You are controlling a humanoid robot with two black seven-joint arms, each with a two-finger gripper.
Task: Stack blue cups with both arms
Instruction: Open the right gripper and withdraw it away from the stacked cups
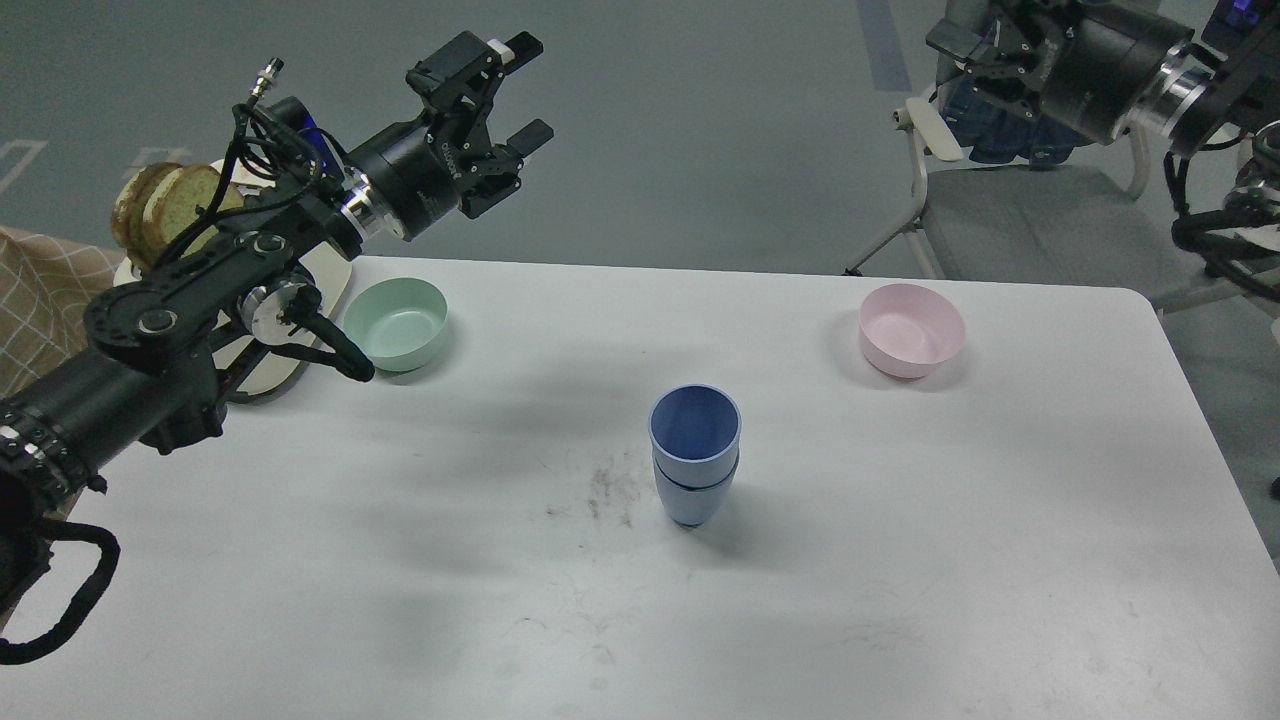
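Observation:
Two blue cups stand nested upright near the middle of the white table [900, 560]; the upper cup [695, 425] sits inside the lower cup [692, 503]. Nothing touches them. My left gripper [529, 90] is open and empty, raised high beyond the table's far edge, up and left of the cups. My right gripper [958, 45] is at the top right, far above and beyond the table, in front of a chair. It is dark and its fingers cannot be told apart.
A mint-green bowl [398, 322] sits at the far left and a pink bowl [911, 329] at the far right. Bread slices [165, 195] and a white board [310, 290] lie behind my left arm. A grey chair [1010, 225] stands beyond the table.

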